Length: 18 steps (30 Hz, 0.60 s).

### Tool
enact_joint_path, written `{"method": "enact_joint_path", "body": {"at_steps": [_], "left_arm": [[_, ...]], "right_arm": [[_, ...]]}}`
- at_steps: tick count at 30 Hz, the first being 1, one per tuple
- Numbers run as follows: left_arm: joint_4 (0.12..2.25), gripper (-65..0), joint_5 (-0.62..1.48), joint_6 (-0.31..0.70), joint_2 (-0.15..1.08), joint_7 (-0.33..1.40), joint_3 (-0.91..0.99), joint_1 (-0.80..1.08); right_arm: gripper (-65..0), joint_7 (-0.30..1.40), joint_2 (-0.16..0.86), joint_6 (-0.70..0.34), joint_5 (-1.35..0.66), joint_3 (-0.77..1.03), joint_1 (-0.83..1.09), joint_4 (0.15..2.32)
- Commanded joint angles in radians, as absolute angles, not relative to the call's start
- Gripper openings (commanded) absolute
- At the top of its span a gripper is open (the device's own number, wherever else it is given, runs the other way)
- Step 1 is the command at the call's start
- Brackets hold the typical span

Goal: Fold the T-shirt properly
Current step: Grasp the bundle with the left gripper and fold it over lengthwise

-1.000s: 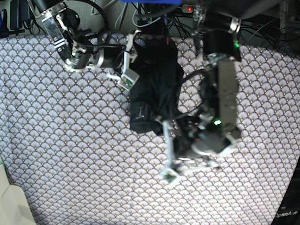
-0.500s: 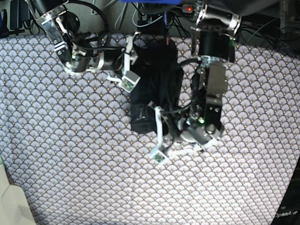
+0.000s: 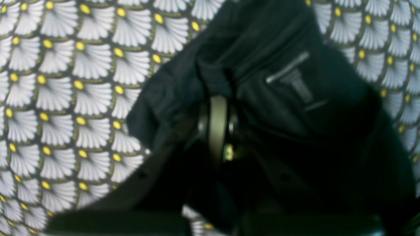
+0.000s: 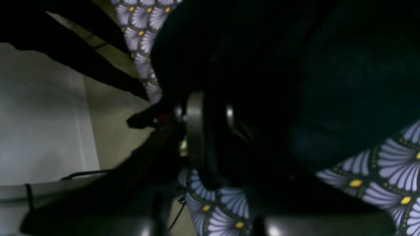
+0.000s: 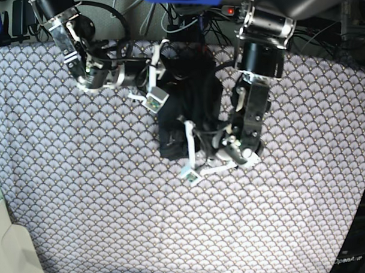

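Note:
The black T-shirt (image 5: 187, 101) lies bunched in a narrow heap at the back middle of the patterned cloth. Its pale label mark (image 3: 295, 82) shows in the left wrist view. My left gripper (image 5: 194, 137) is at the heap's near end, beside the label, and is shut and empty above the shirt (image 3: 213, 72); one pale finger (image 3: 218, 124) shows edge-on. My right gripper (image 5: 164, 73) is at the heap's far left side. In the right wrist view it (image 4: 211, 111) is pressed into dark cloth (image 4: 328, 82) and looks shut on it.
The table is covered by a fan-patterned cloth (image 5: 79, 187). Cables and power gear (image 5: 192, 17) lie along the back edge. The table's far edge and a pale floor (image 4: 39, 114) show in the right wrist view. A pale object (image 5: 10, 250) sits at the front left corner.
My left arm has moved back and to the left, drawing its gripper from the open cloth in over the shirt's near end. The right arm has barely moved.

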<state>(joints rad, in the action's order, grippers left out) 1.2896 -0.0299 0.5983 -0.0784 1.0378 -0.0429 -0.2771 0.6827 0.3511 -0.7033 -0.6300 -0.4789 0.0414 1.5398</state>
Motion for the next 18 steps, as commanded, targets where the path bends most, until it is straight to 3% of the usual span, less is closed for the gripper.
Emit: {"method": "enact_joint_path", "body": {"at_steps": [1, 18], "left_arm": [[1.302, -65.0, -0.051, 0.595, -0.074, 1.027, -0.042, -0.302], [1.155, -65.0, -0.122, 0.596, -0.077, 0.929, 0.07, -0.358]], "right_arm": [[-58.1, 0.699, 0.375, -0.698, -0.602, -0.47, 0.03, 1.544], [-58.1, 0.693, 0.378, -0.698, -0.604, -0.47, 0.004, 1.449]]}}
